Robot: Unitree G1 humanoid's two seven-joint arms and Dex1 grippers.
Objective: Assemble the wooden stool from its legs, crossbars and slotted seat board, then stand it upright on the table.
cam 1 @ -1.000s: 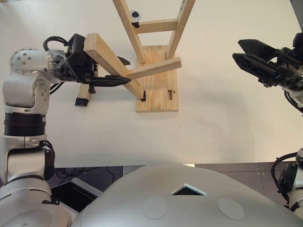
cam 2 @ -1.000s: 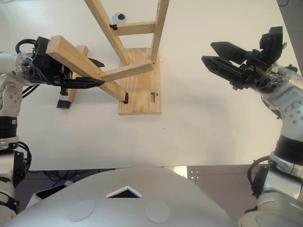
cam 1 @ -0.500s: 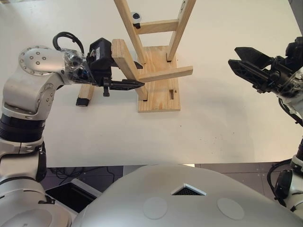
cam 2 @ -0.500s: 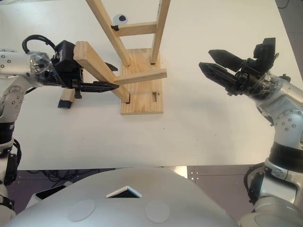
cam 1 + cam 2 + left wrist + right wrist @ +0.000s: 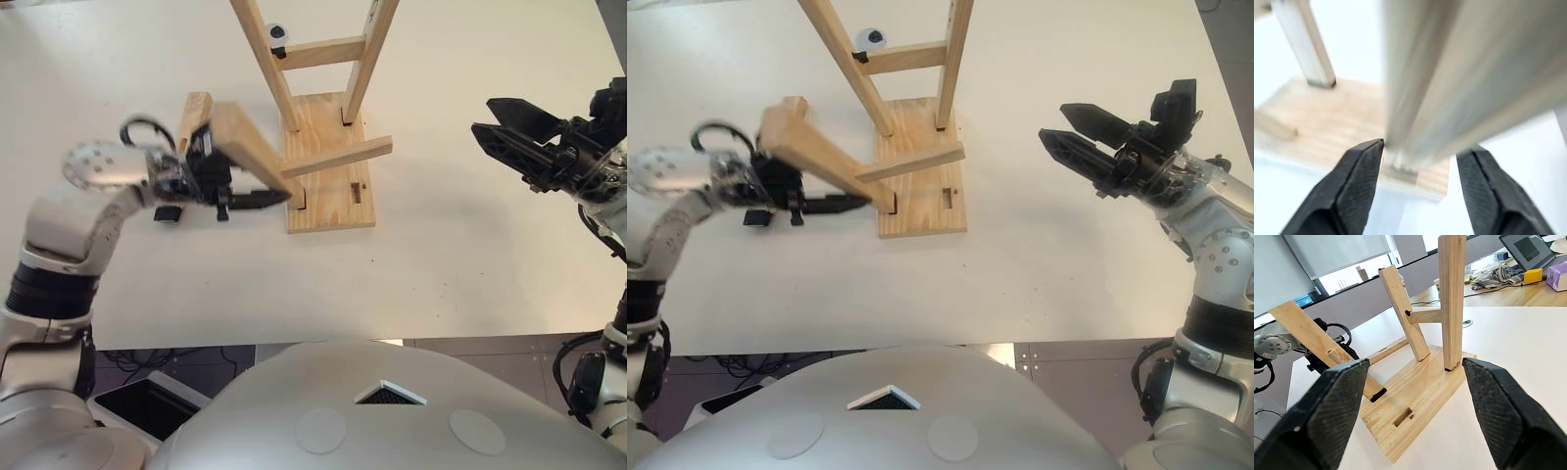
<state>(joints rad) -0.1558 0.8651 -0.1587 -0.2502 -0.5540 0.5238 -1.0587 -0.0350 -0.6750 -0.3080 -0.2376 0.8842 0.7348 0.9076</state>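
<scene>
The slotted seat board lies flat on the white table. Two legs joined by a crossbar stand in its far slots. My left gripper is shut on a third leg, which leans steeply with its foot at the board's near left slot. A crossbar sticks out of that leg over the board. In the left wrist view the fingers sit on both sides of the leg. My right gripper hangs open to the right of the board, apart from it.
A loose leg with a black foot lies on the table left of the board, behind my left arm. A small round grommet sits in the table behind the standing legs. The table's near edge runs below the board.
My left arm has swung nearer and lower, tipping the held leg and shifting its crossbar rightward over the board. The right gripper moved slightly left, then stayed still.
</scene>
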